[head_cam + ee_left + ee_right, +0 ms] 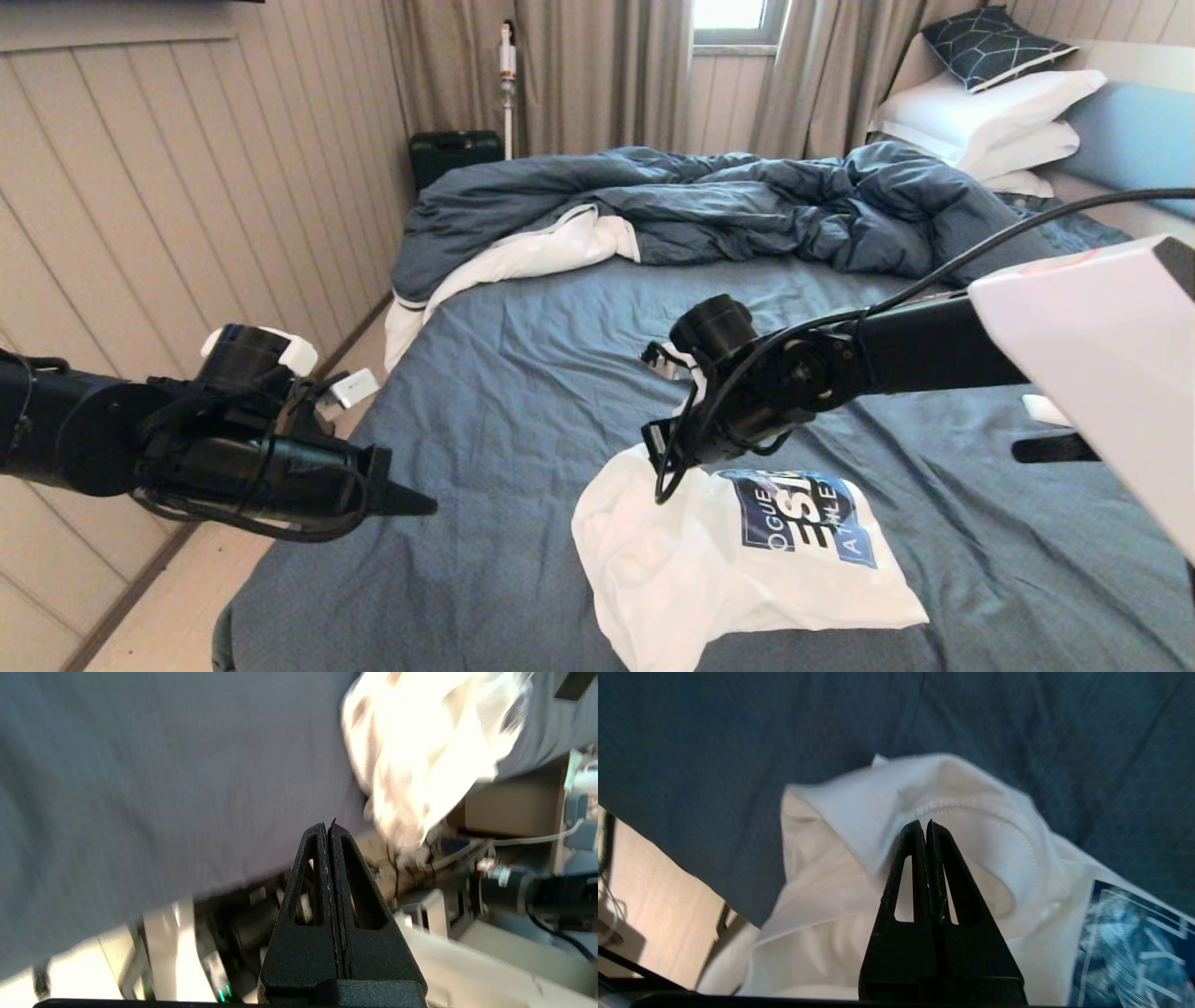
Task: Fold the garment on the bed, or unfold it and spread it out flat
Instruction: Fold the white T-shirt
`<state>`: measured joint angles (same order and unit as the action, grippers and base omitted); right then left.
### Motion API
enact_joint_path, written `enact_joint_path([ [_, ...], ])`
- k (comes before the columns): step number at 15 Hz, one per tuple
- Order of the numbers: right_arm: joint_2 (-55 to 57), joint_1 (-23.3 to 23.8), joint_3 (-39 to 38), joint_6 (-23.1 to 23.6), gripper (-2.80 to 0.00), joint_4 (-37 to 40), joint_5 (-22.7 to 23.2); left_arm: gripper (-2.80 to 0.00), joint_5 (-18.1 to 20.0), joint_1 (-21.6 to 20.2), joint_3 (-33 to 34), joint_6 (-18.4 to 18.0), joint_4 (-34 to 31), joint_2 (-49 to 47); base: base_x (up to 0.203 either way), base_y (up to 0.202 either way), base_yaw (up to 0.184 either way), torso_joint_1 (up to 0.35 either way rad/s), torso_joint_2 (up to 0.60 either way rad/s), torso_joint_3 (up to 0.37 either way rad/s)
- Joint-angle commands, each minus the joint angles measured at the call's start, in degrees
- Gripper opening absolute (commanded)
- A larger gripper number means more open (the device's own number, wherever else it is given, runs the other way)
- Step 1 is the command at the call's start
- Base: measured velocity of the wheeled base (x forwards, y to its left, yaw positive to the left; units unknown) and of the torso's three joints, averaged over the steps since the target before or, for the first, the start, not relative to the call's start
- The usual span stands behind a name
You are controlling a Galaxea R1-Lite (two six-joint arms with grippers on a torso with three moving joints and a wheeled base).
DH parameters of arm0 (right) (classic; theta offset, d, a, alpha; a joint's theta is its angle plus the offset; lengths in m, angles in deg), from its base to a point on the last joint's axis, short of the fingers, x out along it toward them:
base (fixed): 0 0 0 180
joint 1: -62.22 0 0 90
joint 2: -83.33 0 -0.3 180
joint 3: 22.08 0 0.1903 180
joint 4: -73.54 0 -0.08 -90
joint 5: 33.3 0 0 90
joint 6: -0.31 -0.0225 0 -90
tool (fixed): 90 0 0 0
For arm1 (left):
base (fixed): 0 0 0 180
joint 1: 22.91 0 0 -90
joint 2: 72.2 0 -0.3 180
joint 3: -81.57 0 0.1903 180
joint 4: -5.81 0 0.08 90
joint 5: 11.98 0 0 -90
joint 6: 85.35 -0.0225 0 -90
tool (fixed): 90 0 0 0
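Observation:
The garment (738, 569) is a white shirt with a dark blue printed panel, lying bunched on the near part of the bed (523, 392), which has a slate-blue sheet. My right gripper (926, 822) is shut, its tips just over the ribbed neck piece (985, 816), and I see no cloth between the jaws. In the head view the right wrist (747, 392) hangs over the shirt's far left corner. My left gripper (415, 505) is shut and empty, held above the bed's left edge, well apart from the shirt (420, 742).
A rumpled dark blue duvet (728, 205) with white lining (532, 252) lies across the far half of the bed. White pillows (990, 112) are stacked at the back right. A panelled wall (140, 187) and a strip of floor (168, 616) run along the left.

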<state>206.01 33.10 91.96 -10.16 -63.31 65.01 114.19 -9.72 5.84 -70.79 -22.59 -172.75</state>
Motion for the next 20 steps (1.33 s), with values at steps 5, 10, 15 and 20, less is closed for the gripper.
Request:
enact_joint_path([
  [5, -10.3, 3.6, 1.0, -1.9, -2.8, 0.3, 0.0, -2.8, -0.4, 0.7, -12.3, 0.4, -3.0, -1.3, 0.0, 0.0, 0.0, 0.0, 0.0, 0.0],
  [10, -20.0, 8.5, -18.3, -1.6, -2.8, 1.9, 0.1, -2.8, -1.9, 7.0, -38.4, 0.7, -20.3, -12.1, 0.0, 0.0, 0.0, 0.0, 0.0, 0.0],
  [15, -29.5, 12.2, -33.2, -1.5, -2.8, 1.7, 0.1, -2.8, -6.0, 21.1, -58.3, 0.5, -33.7, -26.4, 0.0, 0.0, 0.0, 0.0, 0.0, 0.0],
  [20, -34.7, 20.6, -41.9, -1.2, -2.8, 1.0, 1.3, -2.8, -8.4, 27.2, -58.6, -1.6, -25.4, -32.7, 0.0, 0.0, 0.0, 0.0, 0.0, 0.0],
])
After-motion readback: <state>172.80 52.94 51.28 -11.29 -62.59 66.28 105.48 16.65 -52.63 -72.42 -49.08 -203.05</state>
